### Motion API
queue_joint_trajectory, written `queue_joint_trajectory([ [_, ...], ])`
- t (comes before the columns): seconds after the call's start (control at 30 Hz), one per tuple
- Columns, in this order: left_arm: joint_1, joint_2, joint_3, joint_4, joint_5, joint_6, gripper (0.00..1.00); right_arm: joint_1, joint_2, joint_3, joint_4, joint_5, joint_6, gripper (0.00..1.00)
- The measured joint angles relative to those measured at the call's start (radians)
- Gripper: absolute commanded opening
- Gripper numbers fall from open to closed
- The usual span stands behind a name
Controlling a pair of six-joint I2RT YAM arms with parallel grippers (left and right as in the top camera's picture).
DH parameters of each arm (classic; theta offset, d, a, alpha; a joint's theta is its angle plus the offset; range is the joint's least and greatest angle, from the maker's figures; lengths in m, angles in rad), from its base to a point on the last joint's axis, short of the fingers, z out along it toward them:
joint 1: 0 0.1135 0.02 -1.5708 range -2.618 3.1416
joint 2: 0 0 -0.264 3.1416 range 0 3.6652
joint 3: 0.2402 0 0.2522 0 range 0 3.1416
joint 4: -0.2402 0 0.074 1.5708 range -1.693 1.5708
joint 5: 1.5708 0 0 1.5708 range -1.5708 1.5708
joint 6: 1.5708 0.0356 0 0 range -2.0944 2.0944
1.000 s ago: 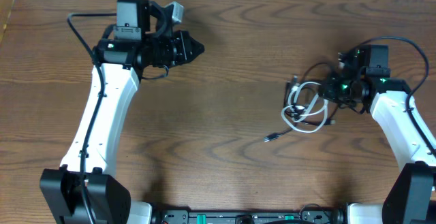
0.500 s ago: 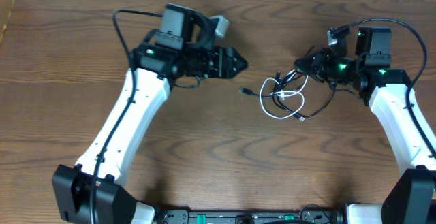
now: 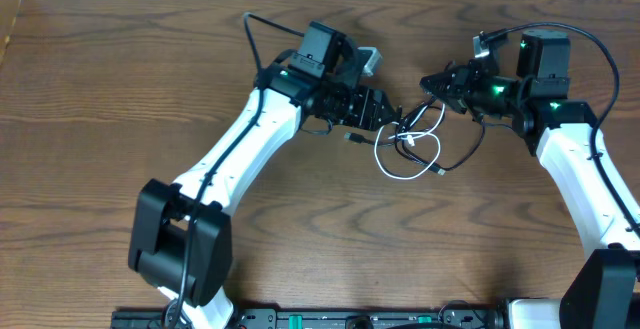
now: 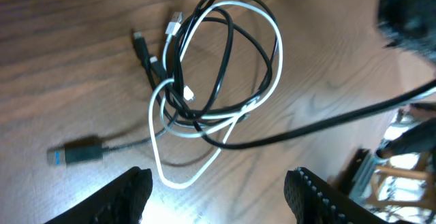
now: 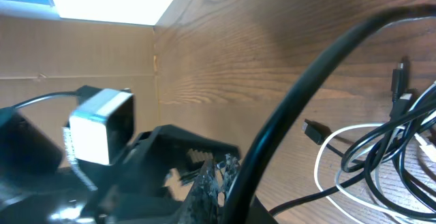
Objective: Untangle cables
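The cables lie tangled near the table's middle: a white cable (image 3: pixel 385 164) and a black cable (image 3: pixel 470 149), looped through each other. In the left wrist view the white cable (image 4: pixel 276 54) and black cable (image 4: pixel 228 47) coil together, and a black plug with a blue tip (image 4: pixel 75 152) lies to the left. My left gripper (image 3: pixel 392 117) hovers open over the tangle's left edge, its fingers (image 4: pixel 129 190) spread with nothing between them. My right gripper (image 3: pixel 432 81) is shut on a strand of the black cable (image 5: pixel 306 88), which runs taut up from the tangle.
The two grippers face each other a short distance apart above the wooden table (image 3: pixel 300 229). The left arm's camera block (image 5: pixel 99 125) shows close in the right wrist view. Each arm's own thicker black wire (image 3: pixel 560 34) arcs above it.
The left arm swung right from the far left to the tangle and its gripper opened. The right gripper moved left and back, dragging the cables with it.
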Motion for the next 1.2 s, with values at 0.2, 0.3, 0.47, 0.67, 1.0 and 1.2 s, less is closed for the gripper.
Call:
queue_joint_trajectory([
  [0.2,-0.059,0.038,0.000,0.048,0.000,0.125,0.59,-0.035,0.000,0.000,0.000,-0.034,0.004,0.01],
  [0.3,-0.098,0.056,0.000,0.107,-0.002,0.192,0.56,-0.047,0.000,0.000,0.001,-0.047,0.004,0.01],
  [0.47,-0.132,0.097,0.000,0.222,-0.016,0.237,0.19,-0.047,0.000,0.000,0.002,-0.064,0.004,0.01],
  [0.67,-0.133,0.156,0.000,0.279,-0.027,0.257,0.08,-0.053,0.001,0.000,-0.014,-0.054,-0.002,0.01],
  [1.0,-0.038,0.079,0.000,0.220,-0.044,0.049,0.07,-0.087,0.001,0.003,-0.161,0.161,-0.074,0.73],
  [1.2,-0.004,-0.021,0.002,0.108,-0.019,-0.077,0.07,-0.087,0.001,0.004,-0.198,0.258,-0.107,0.73],
])
